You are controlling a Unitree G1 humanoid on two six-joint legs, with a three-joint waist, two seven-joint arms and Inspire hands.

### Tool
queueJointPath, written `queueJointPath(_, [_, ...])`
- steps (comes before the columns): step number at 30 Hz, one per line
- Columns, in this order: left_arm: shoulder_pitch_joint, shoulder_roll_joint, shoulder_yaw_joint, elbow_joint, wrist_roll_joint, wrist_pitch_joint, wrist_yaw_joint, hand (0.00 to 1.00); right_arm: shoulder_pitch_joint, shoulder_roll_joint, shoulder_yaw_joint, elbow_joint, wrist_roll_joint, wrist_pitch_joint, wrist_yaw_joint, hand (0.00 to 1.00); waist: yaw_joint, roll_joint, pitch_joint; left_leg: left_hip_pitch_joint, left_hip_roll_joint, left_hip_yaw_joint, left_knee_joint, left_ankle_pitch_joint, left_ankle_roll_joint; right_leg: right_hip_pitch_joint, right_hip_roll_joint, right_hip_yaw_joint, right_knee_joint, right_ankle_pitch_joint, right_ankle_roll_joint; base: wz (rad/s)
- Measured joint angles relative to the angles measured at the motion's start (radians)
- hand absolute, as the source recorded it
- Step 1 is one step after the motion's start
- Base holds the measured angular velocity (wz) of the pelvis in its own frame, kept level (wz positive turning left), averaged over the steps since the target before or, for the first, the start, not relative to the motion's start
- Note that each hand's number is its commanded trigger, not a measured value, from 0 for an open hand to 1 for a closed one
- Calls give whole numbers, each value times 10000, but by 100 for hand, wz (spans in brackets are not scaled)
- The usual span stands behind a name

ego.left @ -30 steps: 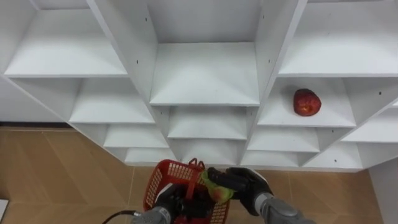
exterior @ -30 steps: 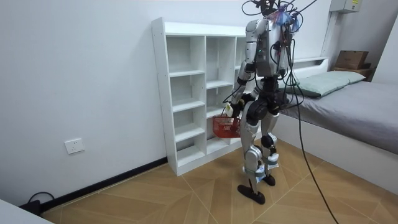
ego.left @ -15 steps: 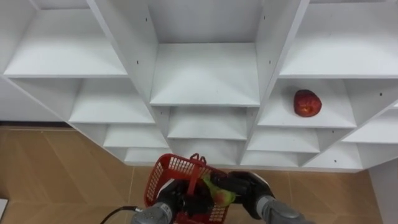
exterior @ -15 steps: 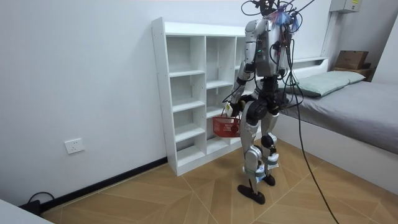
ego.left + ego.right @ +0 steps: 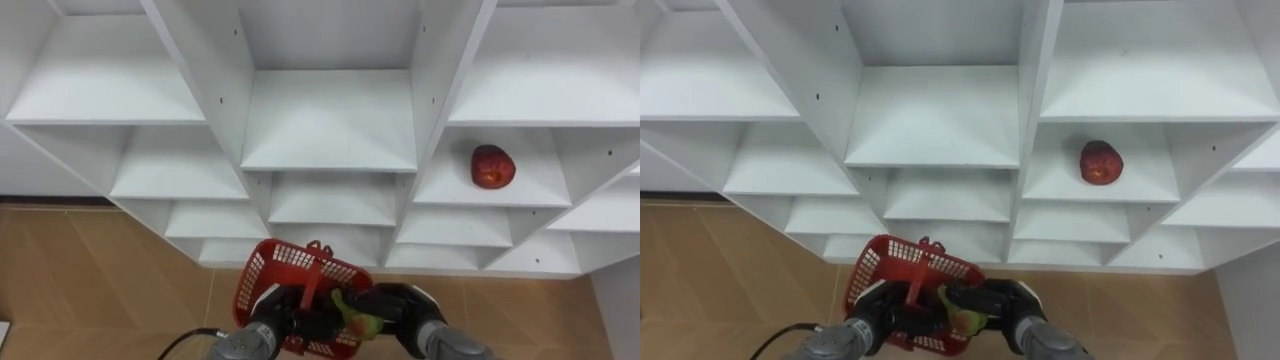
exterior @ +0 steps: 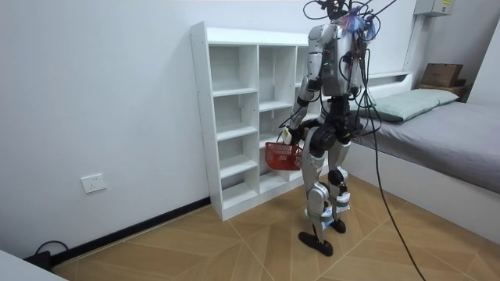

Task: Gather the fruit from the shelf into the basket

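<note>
My left hand [image 5: 268, 318] is shut on the handle of a red mesh basket [image 5: 262, 278], which it holds low in front of the white closet [image 5: 330, 120]. At the basket's near right rim my right hand [image 5: 402, 304] is curled round a green-yellow fruit [image 5: 356, 316]. A red apple [image 5: 491, 166] lies on a shelf of the third column from the left, well above and to the right of both hands. In the room view I stand upright facing the closet [image 6: 234, 117], with the basket [image 6: 283, 156] at hip height.
The closet has four columns of white shelves, bare apart from the apple. Wooden floor [image 5: 90, 270] lies below and to the left. A bed [image 6: 445, 133] stands behind me at the room view's right, and a white wall [image 6: 94, 94] at its left.
The basket has risen a little and tipped toward the closet. My right hand with the fruit has sunk lower against the basket's right side.
</note>
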Motion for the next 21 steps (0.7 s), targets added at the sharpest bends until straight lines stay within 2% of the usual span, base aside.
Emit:
queueJointPath(7, [6,57,-12,39,-2,340,-77,100,-44,-58,14,116,-3,-1,29,0,-19,-20,-18,10,8,0,1,0,0,18,6,-8,-6,18,-6,0])
queueJointPath(11, [4,61,-9,28,-7,340,-77,100,-24,-58,46,246,-21,27,31,0,-16,-20,-19,10,7,1,2,0,0,18,6,0,-8,32,0,0])
queueJointPath(14, [6,65,-10,19,-5,376,-73,100,-24,-57,62,299,-36,193,33,0,-15,-18,-19,9,8,1,3,0,1,15,7,0,-8,36,-2,0])
queueJointPath(21, [2,28,-13,-6,-8,397,-72,100,-32,-61,62,380,-28,205,31,0,-9,-6,-26,7,7,1,4,0,1,14,7,1,-16,36,-2,0])
